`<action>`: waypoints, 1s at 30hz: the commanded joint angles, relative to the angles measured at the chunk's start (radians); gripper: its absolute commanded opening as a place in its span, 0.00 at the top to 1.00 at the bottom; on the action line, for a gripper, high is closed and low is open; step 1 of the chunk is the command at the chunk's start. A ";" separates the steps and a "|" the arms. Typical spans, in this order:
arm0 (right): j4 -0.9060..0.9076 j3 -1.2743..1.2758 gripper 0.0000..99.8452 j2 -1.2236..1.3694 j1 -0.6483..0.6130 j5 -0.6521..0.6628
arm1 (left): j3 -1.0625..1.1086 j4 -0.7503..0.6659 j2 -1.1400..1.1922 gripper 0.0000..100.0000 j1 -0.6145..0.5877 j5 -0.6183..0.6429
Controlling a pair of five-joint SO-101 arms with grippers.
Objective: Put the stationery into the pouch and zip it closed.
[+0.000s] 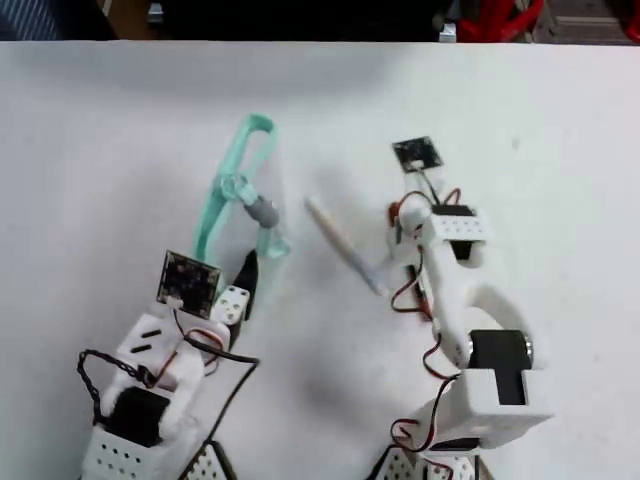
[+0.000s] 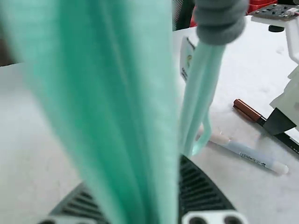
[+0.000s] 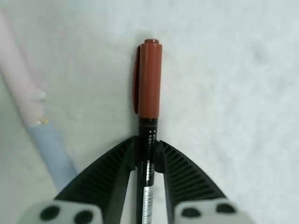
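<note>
Left pincer: My left pincer [image 1: 242,281] was clamped on the mint-green pouch [image 2: 117,93], whose fabric ran up between the fingers in the left wrist view.
Pouch: It stood on edge on the white desk [image 1: 120,120], a narrow teal strip in the high view reaching away from the left arm toward the far side.
Grey toggle: A grey toggle [image 2: 219,18] sat on the pouch's thin teal cord, on the side facing the pens.
Right pincer: My right pincer [image 3: 148,144] was closed narrowly around the black barrel of a brown-capped marker [image 3: 149,84], with the cap pointing out past the fingertips.
Marker: It lay low over the desk. I could not tell whether it was touching the surface.
Pastel pen: A pale pink and blue pen [image 1: 340,245] lay loose on the desk between the pouch and the right arm, just beside the marker and outside the pouch.
Stationery: Both pens were out of the pouch, one gripped and one free.
</note>
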 commanded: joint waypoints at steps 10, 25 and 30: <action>0.237 -0.040 0.98 -0.489 0.016 0.000 | -0.005 -0.023 -0.008 0.90 -0.010 -0.006; 0.438 -0.279 0.98 -1.148 -0.343 0.005 | 0.011 -0.025 -0.008 0.90 0.047 -0.008; 0.343 -0.302 0.98 -1.148 -0.420 0.008 | 0.012 -0.025 -0.008 0.90 0.048 -0.008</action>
